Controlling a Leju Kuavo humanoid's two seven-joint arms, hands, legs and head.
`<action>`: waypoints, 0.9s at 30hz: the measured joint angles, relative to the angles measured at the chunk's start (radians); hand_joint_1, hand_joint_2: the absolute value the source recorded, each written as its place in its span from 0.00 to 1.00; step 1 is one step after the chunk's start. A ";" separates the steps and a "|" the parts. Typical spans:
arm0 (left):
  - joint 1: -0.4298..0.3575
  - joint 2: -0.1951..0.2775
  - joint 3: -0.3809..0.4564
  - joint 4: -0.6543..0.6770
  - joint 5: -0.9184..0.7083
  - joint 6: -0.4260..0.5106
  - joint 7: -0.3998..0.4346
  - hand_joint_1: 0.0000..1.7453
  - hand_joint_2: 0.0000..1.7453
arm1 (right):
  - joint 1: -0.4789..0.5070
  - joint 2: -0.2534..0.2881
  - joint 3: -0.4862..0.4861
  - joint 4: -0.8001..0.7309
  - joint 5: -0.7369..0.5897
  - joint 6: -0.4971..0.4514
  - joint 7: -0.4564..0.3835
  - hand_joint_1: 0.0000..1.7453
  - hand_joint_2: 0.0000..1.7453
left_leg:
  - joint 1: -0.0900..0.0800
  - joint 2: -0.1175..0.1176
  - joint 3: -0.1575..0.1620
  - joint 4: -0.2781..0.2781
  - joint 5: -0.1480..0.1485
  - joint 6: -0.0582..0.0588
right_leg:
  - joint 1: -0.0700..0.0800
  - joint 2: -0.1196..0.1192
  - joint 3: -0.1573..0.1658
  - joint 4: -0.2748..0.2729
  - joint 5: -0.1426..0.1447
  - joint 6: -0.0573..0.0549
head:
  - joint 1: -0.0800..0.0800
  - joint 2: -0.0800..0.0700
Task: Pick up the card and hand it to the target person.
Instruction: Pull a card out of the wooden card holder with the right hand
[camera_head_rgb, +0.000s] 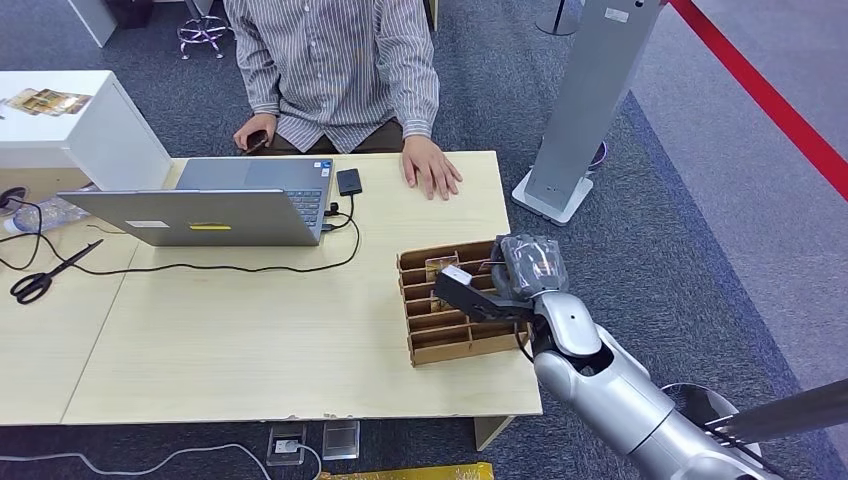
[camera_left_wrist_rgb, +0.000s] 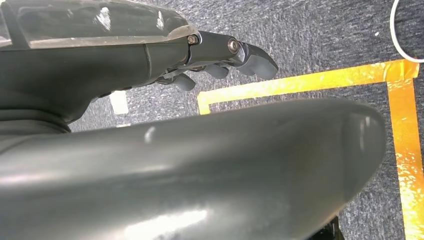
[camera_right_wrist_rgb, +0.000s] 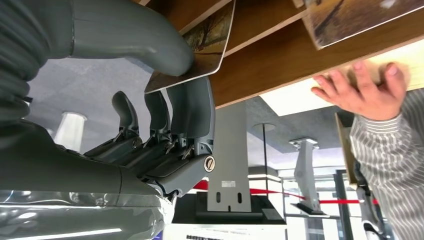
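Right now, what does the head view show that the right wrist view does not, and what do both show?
Head view alone: the laptop, the scissors and the whole slotted cardboard rack on the table.
Right wrist view alone: the right hand pinching a card between thumb and fingers.
Both: the person's hand flat on the table, the striped sleeve.

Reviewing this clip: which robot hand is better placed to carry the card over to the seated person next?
Right. The right robot hand already pinches the card at the cardboard rack, across the table from the person's hand. The left robot hand hangs over carpet, holding nothing.
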 joint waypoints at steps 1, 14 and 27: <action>0.000 0.000 0.000 0.000 0.002 0.000 0.000 0.00 0.00 | -0.002 0.000 0.000 0.005 0.000 -0.001 0.002 0.75 1.00 | 0.000 0.000 0.000 0.000 0.000 0.000 | 0.000 0.000 0.000 0.000 0.000 0.000 | 0.000 0.000; 0.003 0.000 0.001 0.000 0.014 0.006 -0.037 0.00 1.00 | -0.008 -0.005 -0.003 0.025 -0.003 -0.005 0.009 0.78 1.00 | 0.000 0.000 0.001 0.000 0.000 0.000 | 0.000 0.000 0.001 0.000 0.000 0.000 | 0.000 0.000; 0.004 0.006 0.005 0.000 0.019 0.011 -0.048 0.00 1.00 | -0.042 -0.044 -0.017 -0.078 -0.212 0.177 0.019 0.78 1.00 | 0.000 0.000 0.001 0.000 0.000 0.000 | 0.000 0.000 0.001 0.000 0.000 0.000 | 0.001 0.000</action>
